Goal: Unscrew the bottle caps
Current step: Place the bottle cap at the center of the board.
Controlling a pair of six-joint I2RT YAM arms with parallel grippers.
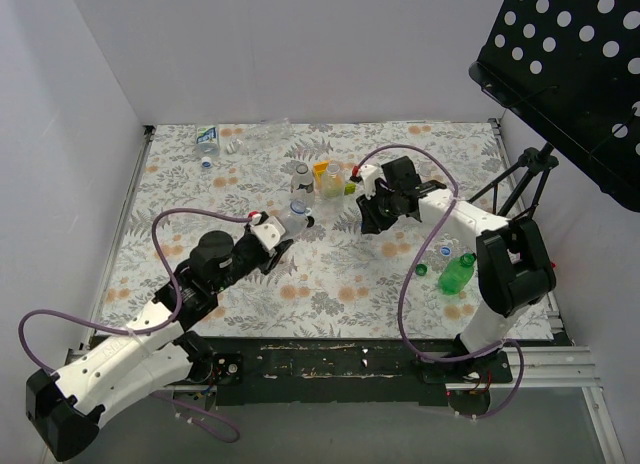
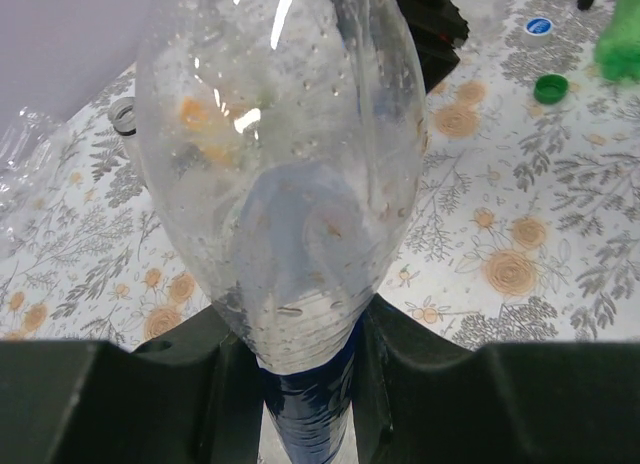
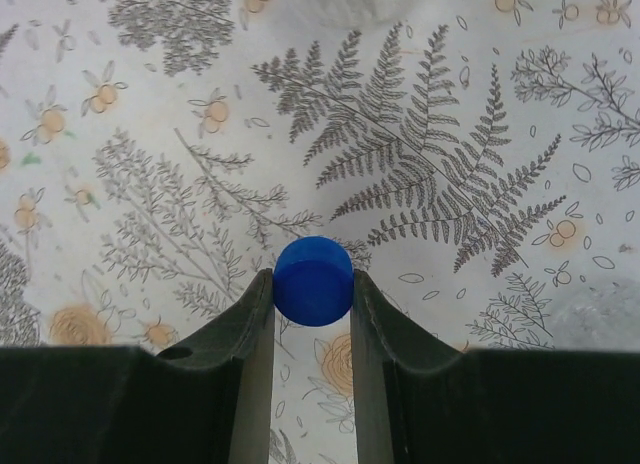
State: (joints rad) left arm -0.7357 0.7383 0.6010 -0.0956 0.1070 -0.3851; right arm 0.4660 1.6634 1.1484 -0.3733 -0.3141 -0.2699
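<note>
My left gripper is shut on a clear bottle at mid-table. In the left wrist view the bottle fills the frame, and the fingers clamp its narrow blue-wrapped end. My right gripper is shut on a small blue cap, held just above the floral cloth, apart from the bottle. More bottles stand behind: a clear one and a yellowish one. A green bottle lies at the right, with a loose green cap beside it.
A flattened bottle with a blue label and a blue cap lie at the back left. A black perforated music stand overhangs the right side, its tripod legs by the table edge. White walls enclose the table.
</note>
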